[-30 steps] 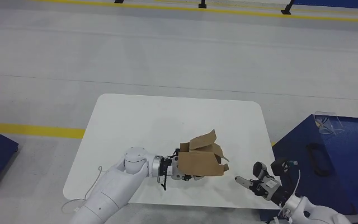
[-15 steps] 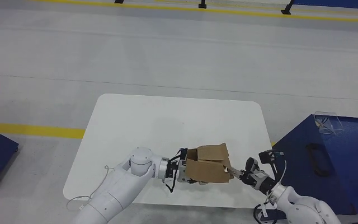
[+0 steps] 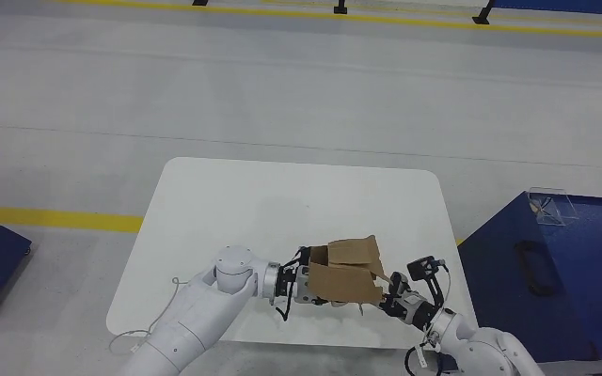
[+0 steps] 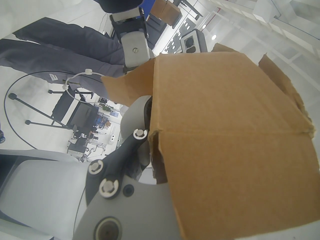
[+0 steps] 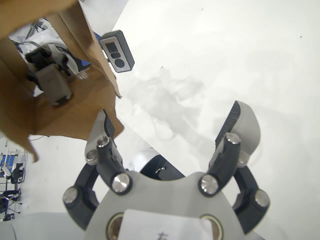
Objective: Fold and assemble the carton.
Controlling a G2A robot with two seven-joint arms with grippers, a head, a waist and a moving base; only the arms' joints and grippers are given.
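Step in hand, as I read it: closing the end flaps. The carton [image 3: 346, 273] is already popped into a rectangular tube. It lies on its side at lower centre of the top view, near the front edge of the table [image 3: 235, 207]. I can't tell whether it rests on the table or hangs just above it.

The left gripper [image 3: 303, 284] is on the carton's left end in the top view, clenched on one wall. Its outer finger [image 4: 136, 118] is against the outside face and its inner finger [image 5: 53, 86] is pressed on the inside.

The right gripper [image 5: 172, 118] is at the carton's right end, lower right of centre in the top view. It is released, fingers spread wide and grasping nothing. One fingertip sits just behind the corner of a loose flap [image 5: 105, 88]. Touching or a hair apart, I can't tell.

Flaps on that end are splayed outward and none is folded across the opening. Their edges look ragged and soft.

Next move, my call:
- The right gripper catches that near flap, by pinch or push, and swings it inward across the opening.
- The left grip has to hold firm so the tube doesn't rotate or collapse.
- Worn creases may bend off-line, so the push should land close to the fold line.

Contents: nothing inside the carton except the left gripper's inner finger. The far end looks open too, since the left wrist hardware is visible through it.
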